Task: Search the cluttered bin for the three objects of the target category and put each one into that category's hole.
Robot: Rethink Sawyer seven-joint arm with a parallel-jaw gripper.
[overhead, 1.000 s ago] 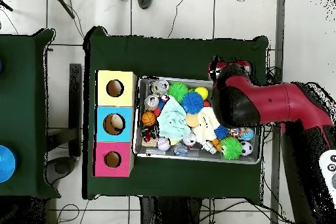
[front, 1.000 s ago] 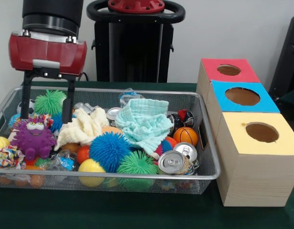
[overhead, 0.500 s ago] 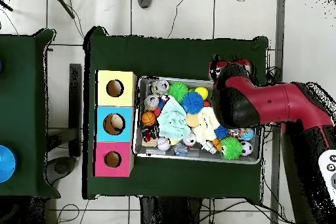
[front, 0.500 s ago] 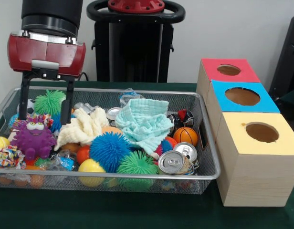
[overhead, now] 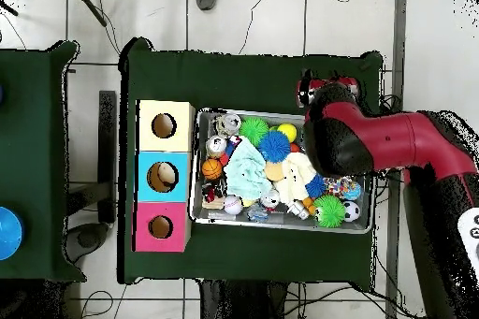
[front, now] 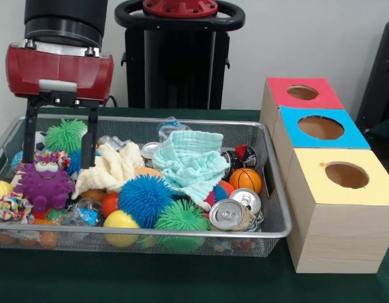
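Note:
My gripper [front: 58, 163] hangs open and empty above the table just in front of the wire bin [front: 150, 233], toward its left end. In the front view its fingers line up with a green spiky ball [front: 65, 135], just behind a purple monster toy [front: 43, 181]. The bin also holds a cream cloth [front: 112, 168], a mint cloth [front: 191, 161], a blue spiky ball [front: 144, 199], another green spiky ball [front: 180, 218], a small basketball [front: 245, 180], a yellow ball [front: 120, 220] and drink cans [front: 227, 214]. In the overhead view the red arm head [overhead: 337, 142] covers the gripper and part of the bin [overhead: 281, 225].
Three wooden boxes with round holes stand right of the bin: red top [front: 302, 93] farthest, blue top [front: 321, 128] in the middle, yellow top [front: 346, 175] nearest. Overhead they are the yellow [overhead: 165, 125], blue [overhead: 162, 176] and red [overhead: 160, 226] boxes.
The gripper sits slightly lower in the front view, still open and empty. The bin's contents have not moved.

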